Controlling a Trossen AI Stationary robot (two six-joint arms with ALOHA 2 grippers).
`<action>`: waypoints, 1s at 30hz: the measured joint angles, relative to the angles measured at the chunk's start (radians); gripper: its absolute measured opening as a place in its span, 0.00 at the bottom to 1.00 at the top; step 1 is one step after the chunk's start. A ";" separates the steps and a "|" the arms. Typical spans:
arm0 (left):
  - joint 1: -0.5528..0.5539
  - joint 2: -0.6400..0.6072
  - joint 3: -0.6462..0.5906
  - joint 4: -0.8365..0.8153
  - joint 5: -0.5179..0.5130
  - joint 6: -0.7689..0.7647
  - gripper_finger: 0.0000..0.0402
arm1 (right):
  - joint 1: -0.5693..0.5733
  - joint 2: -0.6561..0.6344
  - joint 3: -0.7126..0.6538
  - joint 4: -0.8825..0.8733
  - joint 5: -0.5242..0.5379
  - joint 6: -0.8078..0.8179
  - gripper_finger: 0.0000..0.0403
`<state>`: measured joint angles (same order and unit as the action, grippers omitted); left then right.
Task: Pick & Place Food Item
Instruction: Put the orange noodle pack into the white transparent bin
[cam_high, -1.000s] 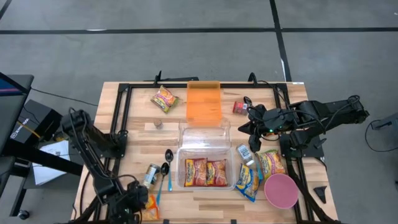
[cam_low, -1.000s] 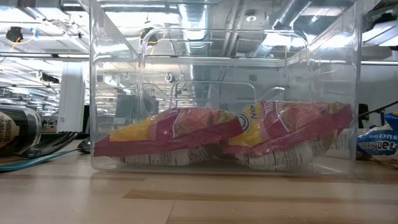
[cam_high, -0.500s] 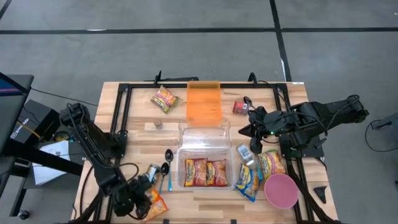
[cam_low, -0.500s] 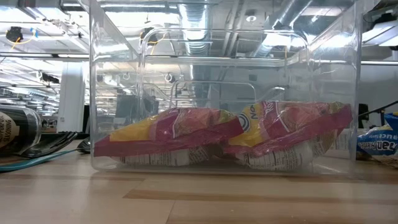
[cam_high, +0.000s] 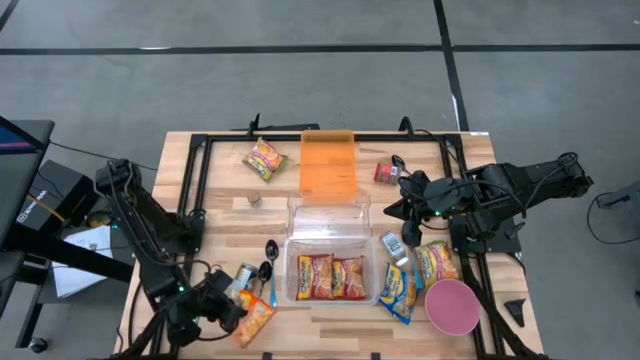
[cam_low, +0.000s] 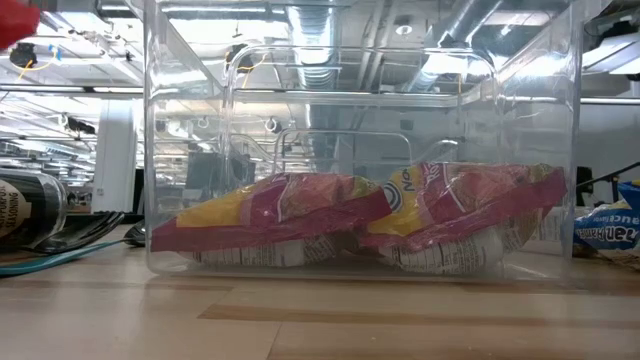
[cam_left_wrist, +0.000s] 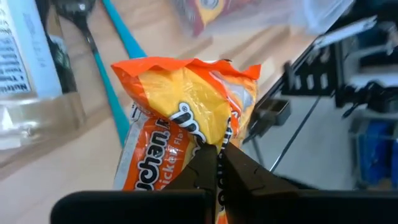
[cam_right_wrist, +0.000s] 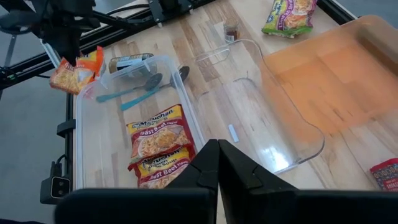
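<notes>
- Pale planked wooden tabletop (cam_high: 320, 312): matt, visible grain.
- Clear rectangular plastic bin (cam_low: 190, 150): glossy, reflective.
- Orange-and-yellow noodle packet (cam_left_wrist: 186, 118): crinkled, shiny plastic film.
- Round pink plastic bowl (cam_high: 451, 306): smooth.

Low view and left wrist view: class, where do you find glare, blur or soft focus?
Low view: ceiling lights glare on the clear bin; a red blur sits in one top corner. Left wrist view: the orange noodle packet held in the left tool is soft, and the spoons beyond it are blurred.

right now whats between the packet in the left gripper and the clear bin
In the high view, a teal-handled spoon lies between the orange noodle packet held by the left gripper and the clear bin.
</notes>
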<state>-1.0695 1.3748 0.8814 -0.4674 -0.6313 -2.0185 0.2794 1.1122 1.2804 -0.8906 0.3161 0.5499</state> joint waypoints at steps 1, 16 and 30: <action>0.001 -0.006 0.000 0.001 -0.016 -0.002 0.00 | 0.000 0.000 0.000 0.000 0.000 0.000 0.00; 0.024 -0.147 0.000 0.073 -0.417 0.052 0.00 | 0.000 0.000 0.000 0.001 0.001 0.001 0.00; 0.183 -0.139 0.001 0.386 -0.608 0.215 0.00 | 0.000 0.000 0.000 -0.019 0.015 0.000 0.00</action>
<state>-0.8866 1.2363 0.8822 -0.0812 -1.2395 -1.8032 0.2790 1.1122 1.2804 -0.9099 0.3308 0.5499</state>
